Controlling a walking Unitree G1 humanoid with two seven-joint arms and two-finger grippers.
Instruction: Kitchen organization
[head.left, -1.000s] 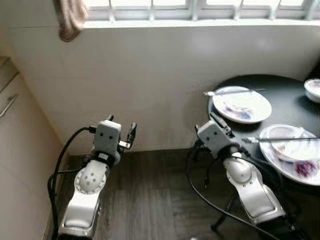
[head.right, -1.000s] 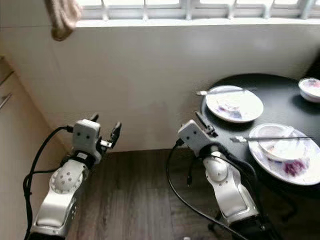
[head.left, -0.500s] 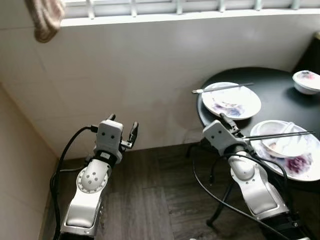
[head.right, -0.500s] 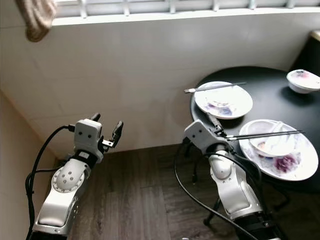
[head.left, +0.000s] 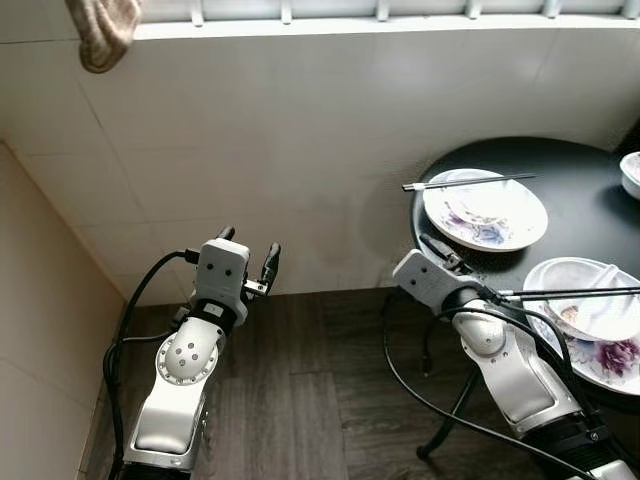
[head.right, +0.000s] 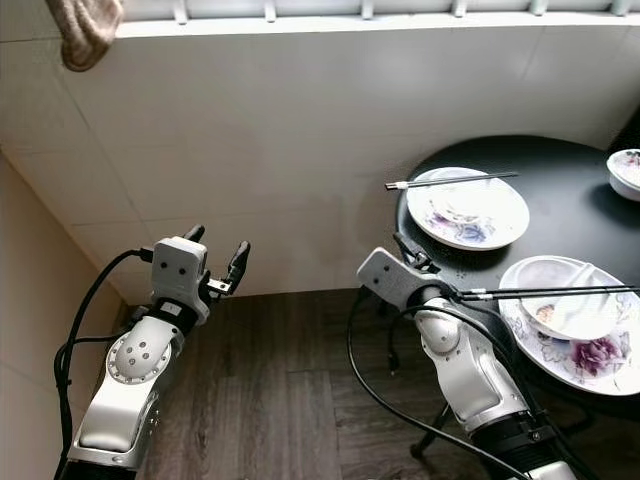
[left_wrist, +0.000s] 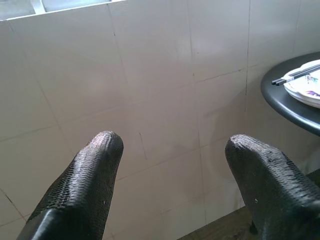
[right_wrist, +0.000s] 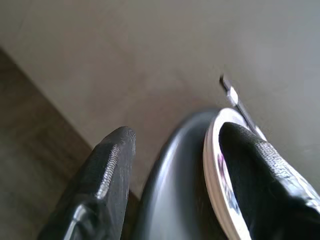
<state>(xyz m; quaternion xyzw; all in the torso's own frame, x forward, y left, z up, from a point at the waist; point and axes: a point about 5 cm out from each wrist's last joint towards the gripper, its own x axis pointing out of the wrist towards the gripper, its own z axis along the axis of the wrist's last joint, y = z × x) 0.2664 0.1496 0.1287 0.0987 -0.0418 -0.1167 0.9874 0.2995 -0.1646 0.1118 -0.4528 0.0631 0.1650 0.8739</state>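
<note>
- Round black table (head.left: 575, 175) stands at the robot's right, close to a white tiled wall (head.left: 300, 140) under a window sill.
- On the table, nearest the wall, lies a white floral plate (head.left: 486, 212) with a pair of dark chopsticks (head.left: 470, 182) resting across its far rim.
- Nearer the robot sits a larger floral plate (head.right: 585, 352) carrying a white bowl (head.right: 562, 300); a second pair of dark chopsticks (head.right: 545, 293) lies across that bowl, its tips pointing toward the right arm.
- A small white bowl (head.right: 626, 170) sits at the table's far right edge.
- Right gripper (head.left: 437, 250) is held at the table's rim, just beside the first plate, fingers apart and empty; in the right wrist view the plate's rim (right_wrist: 217, 165) appears between the two black fingers (right_wrist: 107, 175).
- Left gripper (head.left: 248, 258) is raised over dark wood flooring (head.left: 300, 400), well apart from the table, fingers spread and holding nothing, facing the wall.
- A beige cloth (head.left: 105, 30) hangs from the sill at upper left.
</note>
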